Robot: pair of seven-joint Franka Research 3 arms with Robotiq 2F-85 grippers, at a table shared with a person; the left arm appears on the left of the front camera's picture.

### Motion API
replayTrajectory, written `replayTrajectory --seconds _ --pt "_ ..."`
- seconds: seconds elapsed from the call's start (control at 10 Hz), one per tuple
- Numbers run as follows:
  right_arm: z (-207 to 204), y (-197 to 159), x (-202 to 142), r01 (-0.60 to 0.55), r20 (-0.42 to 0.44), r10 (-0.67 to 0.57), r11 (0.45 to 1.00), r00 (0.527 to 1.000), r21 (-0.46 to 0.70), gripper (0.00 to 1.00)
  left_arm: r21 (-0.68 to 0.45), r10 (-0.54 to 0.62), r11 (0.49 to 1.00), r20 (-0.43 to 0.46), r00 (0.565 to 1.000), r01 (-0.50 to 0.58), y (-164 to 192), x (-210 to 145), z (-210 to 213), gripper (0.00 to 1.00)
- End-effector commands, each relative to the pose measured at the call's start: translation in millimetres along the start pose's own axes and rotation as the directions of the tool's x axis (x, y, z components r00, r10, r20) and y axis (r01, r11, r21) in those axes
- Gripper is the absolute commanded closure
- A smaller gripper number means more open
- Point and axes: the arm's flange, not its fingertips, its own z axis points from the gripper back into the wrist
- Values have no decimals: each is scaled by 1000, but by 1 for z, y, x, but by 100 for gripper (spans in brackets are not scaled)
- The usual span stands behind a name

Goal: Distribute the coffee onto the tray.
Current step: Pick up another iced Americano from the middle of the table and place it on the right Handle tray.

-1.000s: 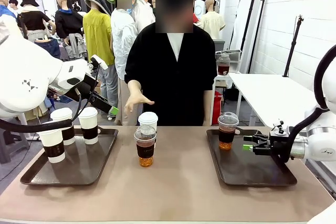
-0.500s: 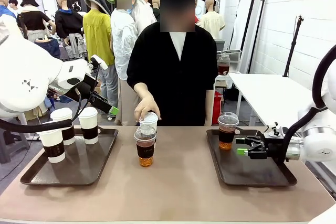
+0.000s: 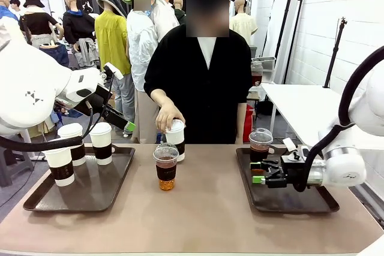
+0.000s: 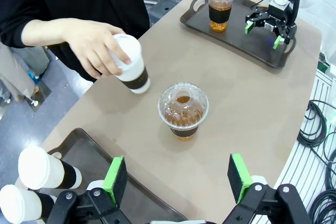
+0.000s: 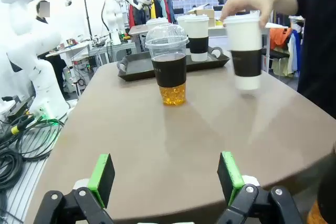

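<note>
Three white paper cups with brown sleeves (image 3: 101, 142) stand on the left tray (image 3: 36, 199). A person's hand (image 3: 168, 117) holds a fourth white cup (image 3: 176, 140), tilted, just above the table's far edge. One clear dome-lidded cup (image 3: 165, 168) of amber drink stands mid-table, and another (image 3: 260, 147) stands on the right tray (image 3: 300, 199). My left gripper (image 3: 123, 123) hangs open above the left tray, looking down at the middle cup (image 4: 183, 111). My right gripper (image 3: 259, 178) is open low over the right tray, facing the middle cup (image 5: 169, 69).
The person in black stands at the far edge of the table. Bare tabletop (image 3: 204, 214) lies between the two trays. Cables (image 4: 315, 145) hang off the table's side. A white side table (image 3: 312, 109) stands at the back right.
The person's hand came down onto the white cup behind the clear one and lifted it, tilted. My right gripper slid left across the right tray. The left arm stayed put.
</note>
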Motion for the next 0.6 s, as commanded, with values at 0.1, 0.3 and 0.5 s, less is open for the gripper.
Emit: replayTrajectory --seconds 0.1,0.3,0.5 --pt "-44 7 0 -32 -4 32 998 999 -48 0 -3 4 1000 3 1000 -4 1 -1 0 0" --pt "-71 1 -1 -34 6 34 998 999 -62 0 -3 4 1000 3 1000 -4 1 -1 0 0" --pt "-95 -6 0 -42 26 43 997 999 -61 0 -3 4 1000 3 1000 -4 1 -1 0 0"
